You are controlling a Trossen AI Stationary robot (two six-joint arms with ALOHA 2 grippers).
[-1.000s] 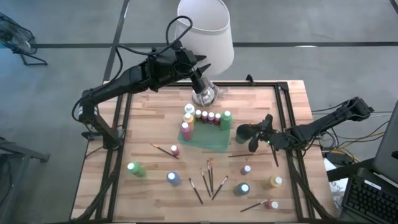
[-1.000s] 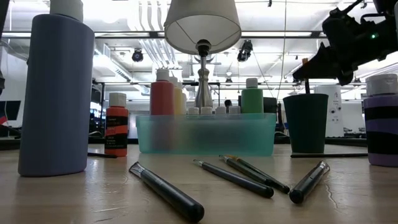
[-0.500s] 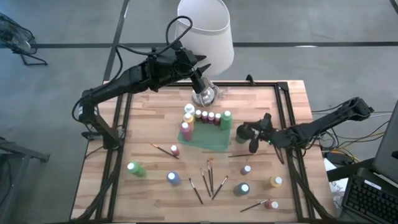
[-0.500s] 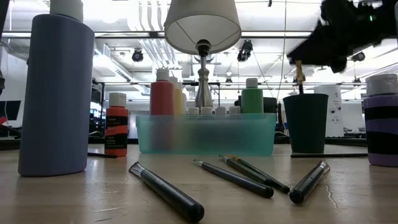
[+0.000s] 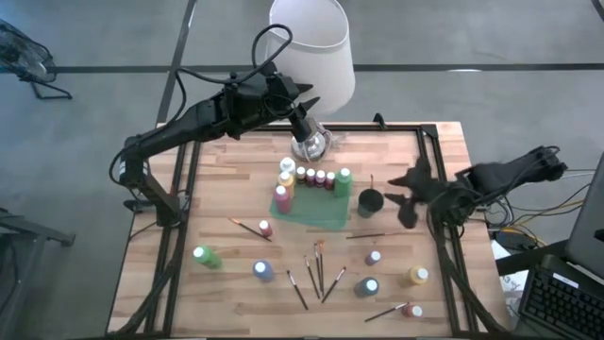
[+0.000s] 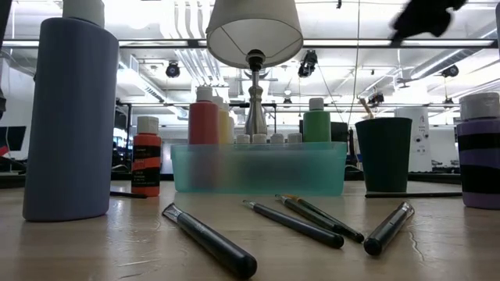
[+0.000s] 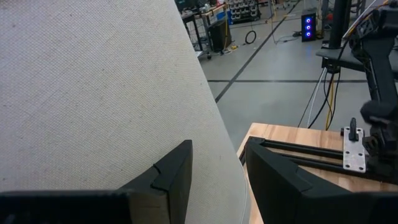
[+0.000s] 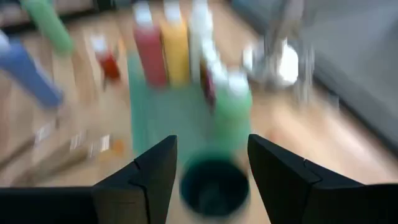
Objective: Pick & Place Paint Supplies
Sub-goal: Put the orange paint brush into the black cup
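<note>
Standing in the dark cup (image 5: pixel 370 201), a paintbrush (image 5: pixel 371 183) beside the open right gripper (image 5: pixel 401 195).

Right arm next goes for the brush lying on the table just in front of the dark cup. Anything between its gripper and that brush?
Nothing visible. The right gripper, open and empty, hangs above the table beside the dark cup. The brush lies on bare wood, apart from the cup and the nearest bottle.

Bright ceiling strip lights wash everything evenly, shadows faint (the right wrist view is heavily motion-blurred).
</note>
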